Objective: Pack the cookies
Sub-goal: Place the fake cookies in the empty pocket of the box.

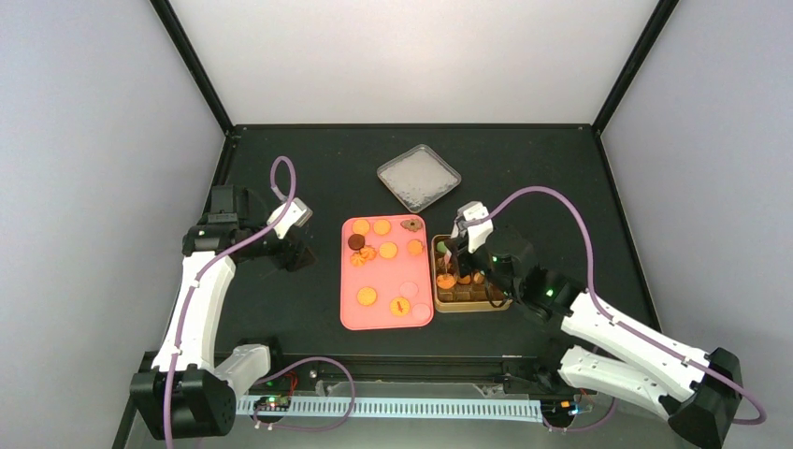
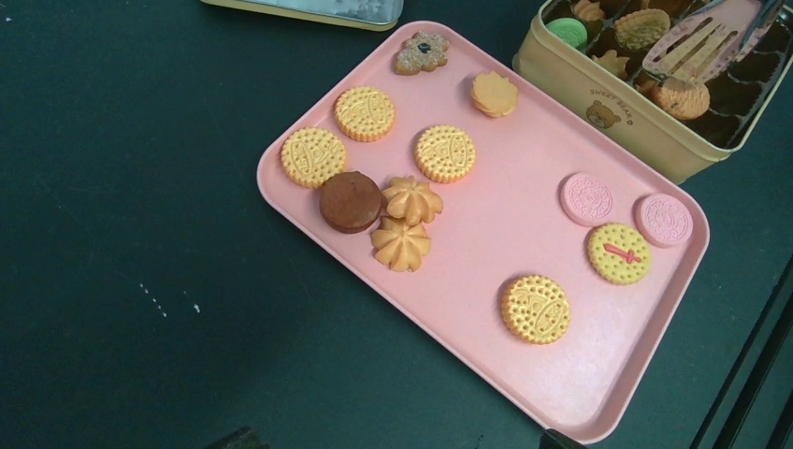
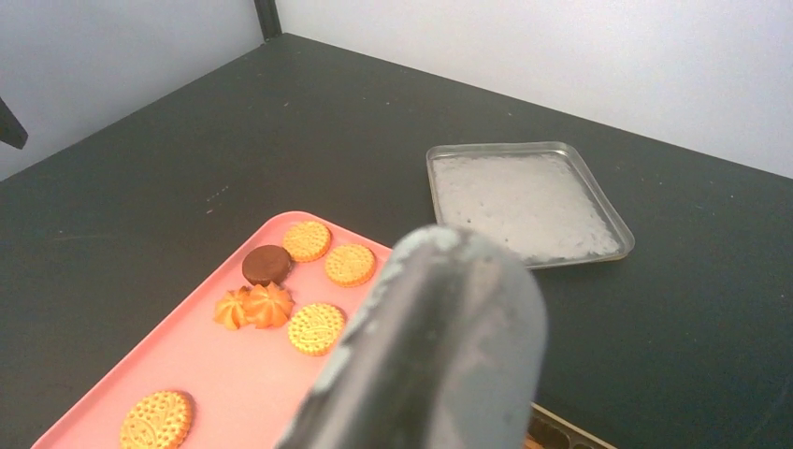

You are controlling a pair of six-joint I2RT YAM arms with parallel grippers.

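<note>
Over tin [image 2: 598, 94], right hand [image 1: 456, 254] dips, seemingly gripping tongs [image 2: 706, 47]

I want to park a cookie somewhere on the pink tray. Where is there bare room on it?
The tray is bare in its middle, between the swirl cookies and the pink cookies, and at its near-left corner. Its far end is crowded, and the tongs are over the tin.
</note>
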